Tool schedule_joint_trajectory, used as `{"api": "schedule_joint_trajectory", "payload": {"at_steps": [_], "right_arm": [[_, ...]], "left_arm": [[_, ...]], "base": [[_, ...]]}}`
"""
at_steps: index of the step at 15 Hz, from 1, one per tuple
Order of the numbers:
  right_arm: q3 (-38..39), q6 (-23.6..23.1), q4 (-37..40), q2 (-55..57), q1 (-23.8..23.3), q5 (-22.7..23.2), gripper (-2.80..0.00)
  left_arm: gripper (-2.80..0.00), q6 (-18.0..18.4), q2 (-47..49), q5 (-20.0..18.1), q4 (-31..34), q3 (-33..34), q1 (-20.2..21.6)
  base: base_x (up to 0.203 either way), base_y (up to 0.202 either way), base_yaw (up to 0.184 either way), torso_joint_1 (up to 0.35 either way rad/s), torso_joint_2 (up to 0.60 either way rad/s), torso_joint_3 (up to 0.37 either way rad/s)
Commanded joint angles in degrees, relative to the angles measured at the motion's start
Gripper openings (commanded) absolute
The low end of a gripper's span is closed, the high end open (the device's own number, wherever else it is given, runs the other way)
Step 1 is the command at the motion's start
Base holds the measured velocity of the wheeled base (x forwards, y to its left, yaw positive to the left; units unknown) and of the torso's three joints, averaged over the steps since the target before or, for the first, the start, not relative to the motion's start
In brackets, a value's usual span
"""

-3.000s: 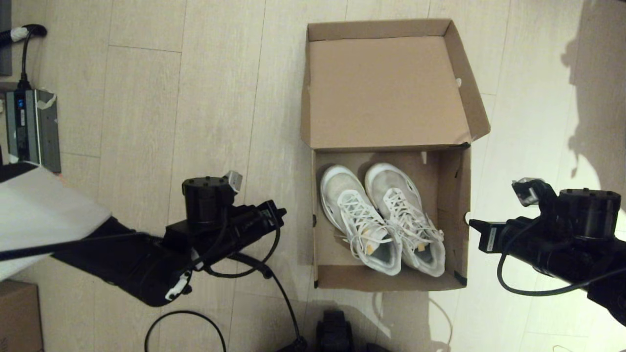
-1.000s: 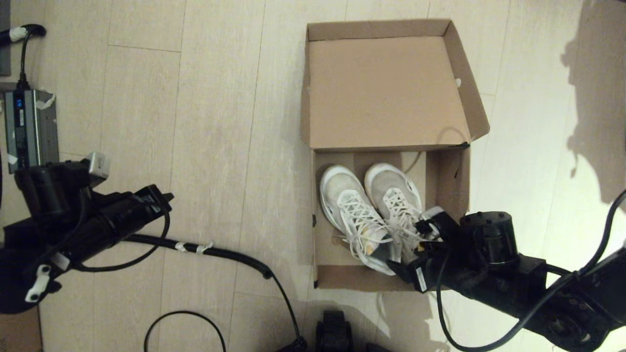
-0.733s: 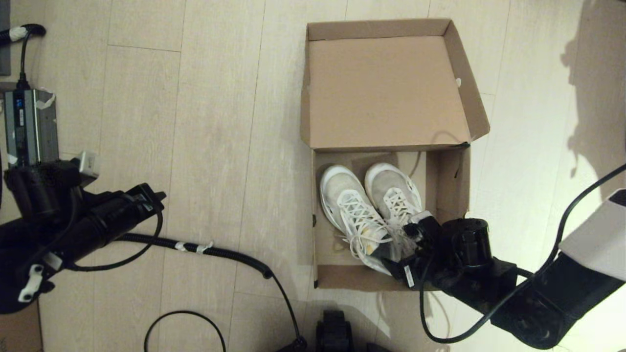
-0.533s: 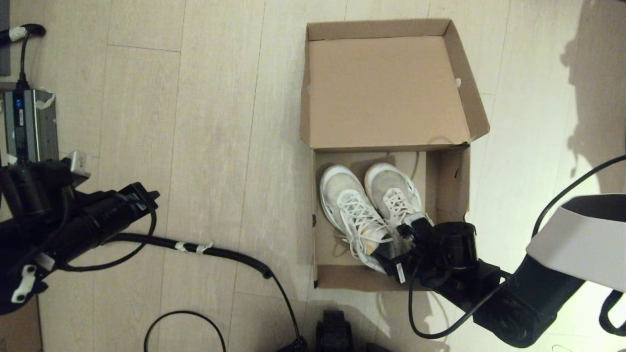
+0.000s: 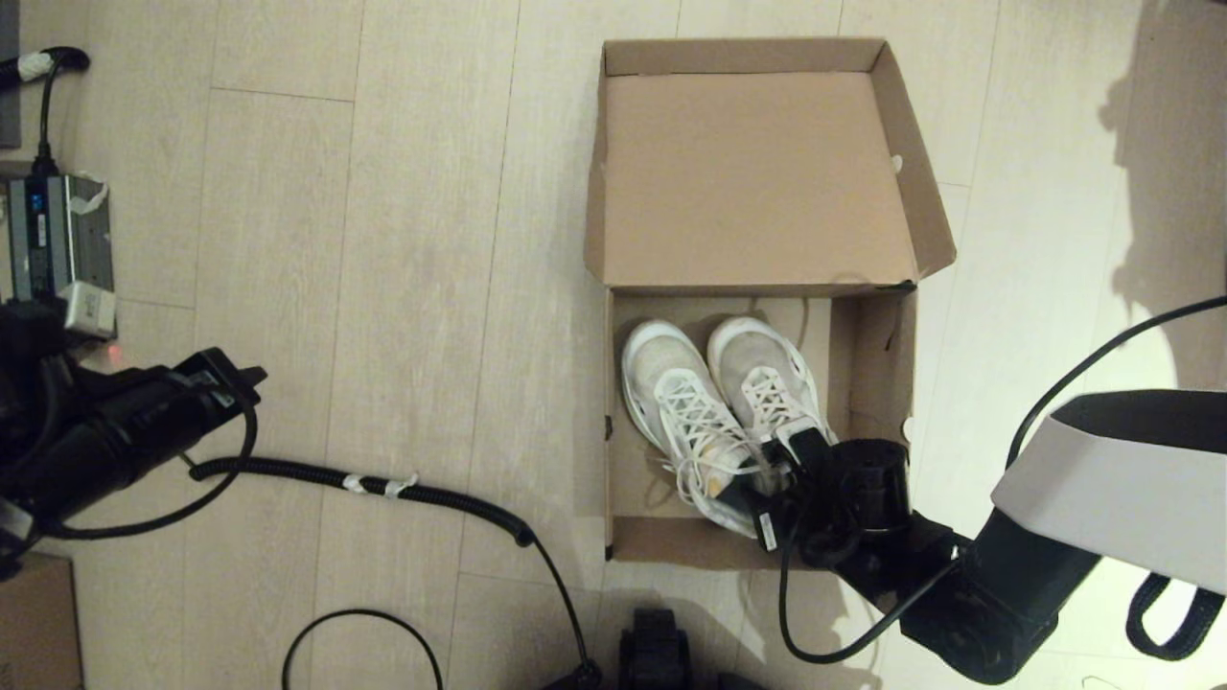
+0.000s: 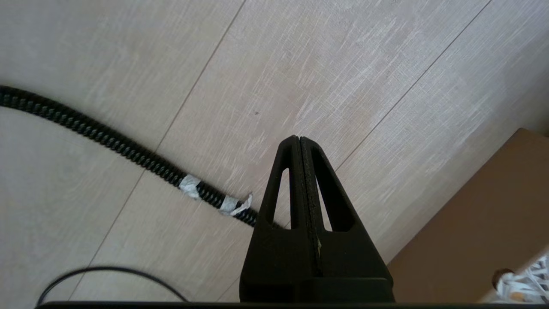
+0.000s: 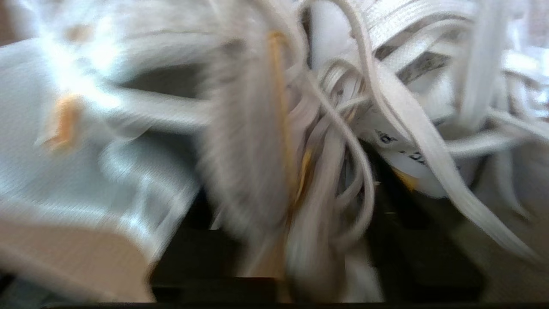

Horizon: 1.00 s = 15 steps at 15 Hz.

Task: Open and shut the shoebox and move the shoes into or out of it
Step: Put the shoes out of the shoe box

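Observation:
The shoebox [image 5: 868,359] stands on the floor with its hinged lid [image 5: 757,172] folded back flat. Both white shoes [image 5: 671,393] lie side by side inside, toes toward the lid. My right gripper [image 5: 757,491] reaches down into the box at their heel ends. In the right wrist view the gripper [image 7: 300,240] stands open, its dark fingers [image 7: 411,244] astride tangled white laces [image 7: 411,124] and the shoes' neighbouring collars. My left gripper [image 5: 235,379] hangs shut and empty over bare floor far left of the box; its closed fingertips [image 6: 299,141] point toward the shoebox's side [image 6: 484,223].
A black corrugated cable [image 5: 383,484] with white tape runs across the floor between the left arm and the box. A grey power unit [image 5: 57,240] sits at the far left, a small carton's corner [image 5: 34,613] at the bottom left. The robot's base [image 5: 657,652] shows at the bottom.
My right arm has swung in from outside the box's right wall and lowered onto the shoes' heel ends. The left arm has drawn back leftward. The box has shifted slightly left.

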Motion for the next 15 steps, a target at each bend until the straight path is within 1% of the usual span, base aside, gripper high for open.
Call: {"api": "schedule_joint_trajectory", "payload": {"at_steps": [1,2,3,4,6,7,9,11,12,15], "right_arm": [[0.9,0.1,1.7,-5.0,0.5,-0.1,-2.8],[1.2,0.5,4.9,-8.2,0.8,-0.1,-2.8],[1.4,1.5,9.9,-11.6,1.0,-0.2,-2.8],[1.5,3.3,14.0,-14.1,1.2,-0.1,-2.8],[1.3,8.7,20.8,-18.6,1.4,0.0,-2.8],[1.1,10.3,23.7,-20.4,1.4,0.1,-2.8],[0.2,12.5,28.8,-24.9,1.4,0.3,-2.8],[-2.3,13.3,34.2,-29.8,1.4,0.4,-2.8],[-4.1,13.5,38.0,-32.7,1.4,0.4,-2.8],[-9.1,13.7,49.8,-42.4,1.6,0.6,-2.8]], "left_arm": [[-2.8,-0.1,-5.3,-0.1,3.2,-2.1,0.6],[-2.8,-0.1,-8.0,-0.2,6.1,-3.6,1.1],[-2.8,-0.1,-11.0,-0.7,9.7,-5.2,2.0],[-2.8,-0.1,-14.0,-1.4,12.9,-6.5,3.0],[-2.8,-0.2,-19.2,-3.4,19.5,-8.8,6.0],[-2.8,-0.2,-21.1,-4.6,22.1,-9.7,7.9],[-2.8,-0.2,-24.3,-6.1,26.8,-12.8,10.0],[-2.8,-0.2,-26.6,-6.3,31.8,-16.0,10.3],[-2.8,-0.3,-27.6,-6.4,33.2,-16.0,10.4],[-2.8,-0.6,-29.7,-6.4,33.8,-13.7,10.3]], "base": [[0.0,0.0,0.0,0.0,0.0,0.0],[0.0,0.0,0.0,0.0,0.0,0.0],[0.0,0.0,0.0,0.0,0.0,0.0],[0.0,0.0,0.0,0.0,0.0,0.0],[0.0,0.0,0.0,0.0,0.0,0.0],[0.0,0.0,0.0,0.0,0.0,0.0],[0.0,0.0,0.0,0.0,0.0,0.0],[0.0,0.0,0.0,0.0,0.0,0.0],[0.0,0.0,0.0,0.0,0.0,0.0],[0.0,0.0,0.0,0.0,0.0,0.0]]}}
